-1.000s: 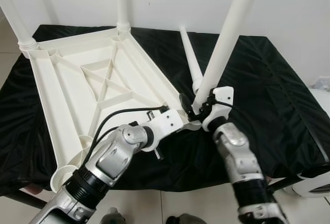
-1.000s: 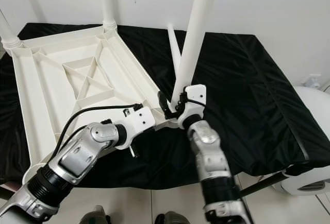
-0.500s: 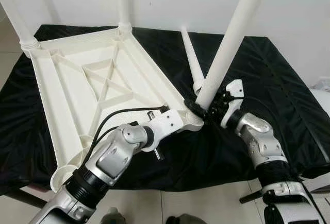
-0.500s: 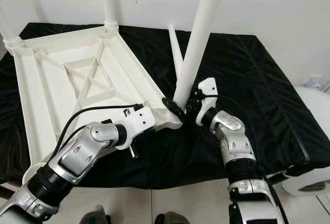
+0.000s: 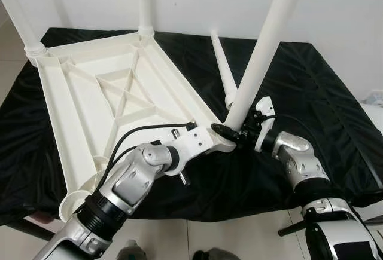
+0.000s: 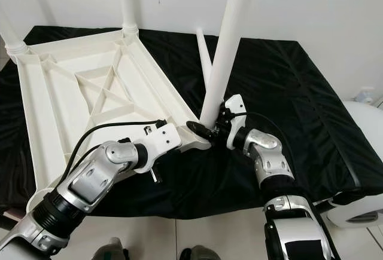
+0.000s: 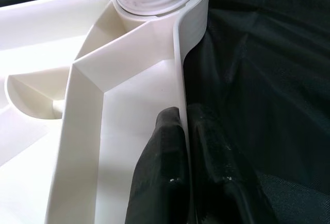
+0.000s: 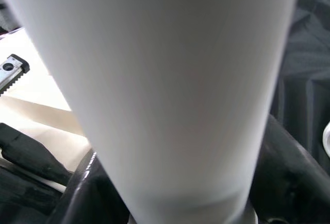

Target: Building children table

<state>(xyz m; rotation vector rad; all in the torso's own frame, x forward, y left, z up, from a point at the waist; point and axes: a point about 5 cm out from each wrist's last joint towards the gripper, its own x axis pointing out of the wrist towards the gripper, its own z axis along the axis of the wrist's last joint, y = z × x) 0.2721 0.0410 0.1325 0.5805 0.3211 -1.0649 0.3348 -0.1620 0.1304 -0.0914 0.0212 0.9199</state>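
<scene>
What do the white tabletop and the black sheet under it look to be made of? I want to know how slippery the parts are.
The tabletop looks like moulded plastic: thin ribs, rounded corner sockets, an even off-white satin surface. The leg in the right gripper seems the same plastic, smooth and slightly glossy. The black sheet looks like thin woven synthetic fabric; it creases and catches light with a faint sheen. Exact materials cannot be confirmed.

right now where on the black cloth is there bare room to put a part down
Bare black cloth lies right of the loose leg, out to the far right edge. The tabletop covers the left; the near corner is crowded by the left claw, right claw and held leg.
</scene>
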